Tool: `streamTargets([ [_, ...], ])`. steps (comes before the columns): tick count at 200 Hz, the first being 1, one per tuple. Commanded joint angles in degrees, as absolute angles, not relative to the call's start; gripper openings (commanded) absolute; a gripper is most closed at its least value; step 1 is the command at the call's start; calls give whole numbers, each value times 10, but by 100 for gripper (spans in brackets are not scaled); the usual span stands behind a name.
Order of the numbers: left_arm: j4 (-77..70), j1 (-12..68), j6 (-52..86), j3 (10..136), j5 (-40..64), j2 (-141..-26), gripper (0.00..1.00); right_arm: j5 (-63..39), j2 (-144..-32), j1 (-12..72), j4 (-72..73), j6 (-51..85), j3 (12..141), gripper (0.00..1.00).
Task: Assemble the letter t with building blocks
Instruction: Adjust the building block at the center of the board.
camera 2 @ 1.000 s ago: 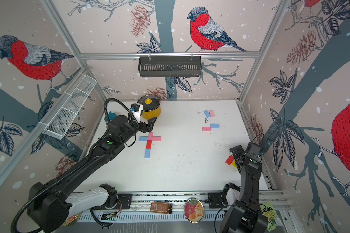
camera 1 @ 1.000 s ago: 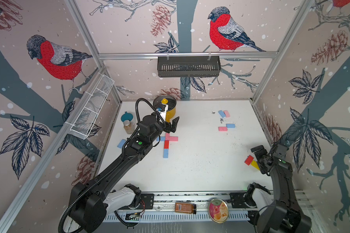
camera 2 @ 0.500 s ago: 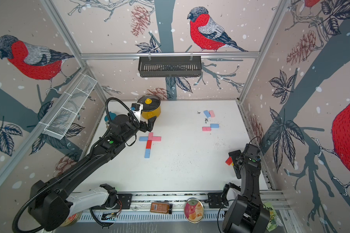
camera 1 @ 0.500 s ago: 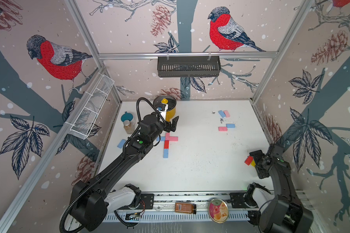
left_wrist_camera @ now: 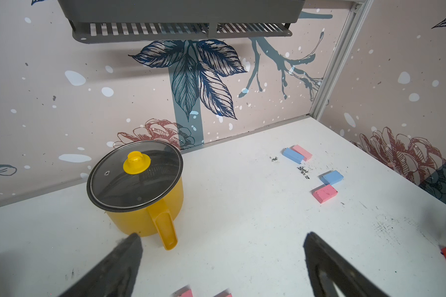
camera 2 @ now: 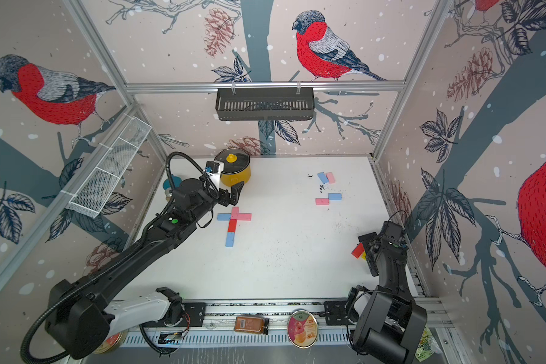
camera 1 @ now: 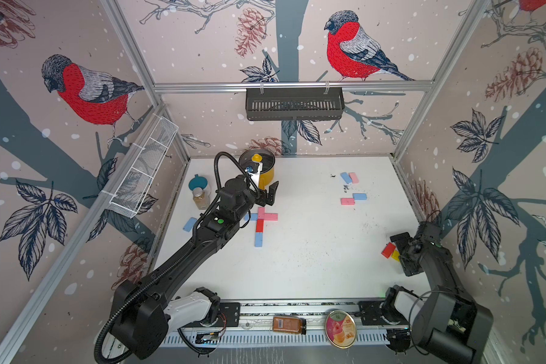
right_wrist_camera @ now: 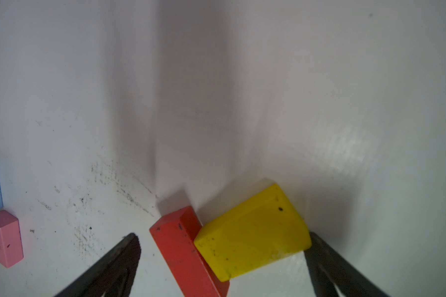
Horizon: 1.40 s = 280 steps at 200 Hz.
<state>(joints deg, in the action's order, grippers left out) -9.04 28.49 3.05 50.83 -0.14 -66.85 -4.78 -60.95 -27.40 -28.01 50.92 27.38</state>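
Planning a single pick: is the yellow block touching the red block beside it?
Touching. Right wrist view: yellow block meets red block, no gap between.

Both top views look steeply down from high in front onto the whole table (camera 1: 312,268). The left wrist view faces low across it toward the yellow pot (left_wrist_camera: 142,216). The right wrist view sits close above the red block (right_wrist_camera: 183,252) and yellow block (right_wrist_camera: 252,231), at mid-right in both top views.

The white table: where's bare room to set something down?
Widest bare patch: middle and front, bordered by the block t, the loose pink and blue blocks and the right gripper. Crowded: back left, around the yellow pot, jar and left gripper.
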Motion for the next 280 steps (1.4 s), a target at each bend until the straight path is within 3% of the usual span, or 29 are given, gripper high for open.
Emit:
streamTargets([
  [1,-88,285,25,514,-5,-670,97,-28,-622,-272,-256,499,291,100],
  [148,-76,286,18,521,-13,-671,97,-1,-761,-156,-208,477,372,100],
  [230,-65,286,16,528,-12,-664,97,94,-634,-166,-266,449,357,100],
  [280,-64,286,18,529,-13,-666,97,65,-656,-210,-230,419,325,100],
])
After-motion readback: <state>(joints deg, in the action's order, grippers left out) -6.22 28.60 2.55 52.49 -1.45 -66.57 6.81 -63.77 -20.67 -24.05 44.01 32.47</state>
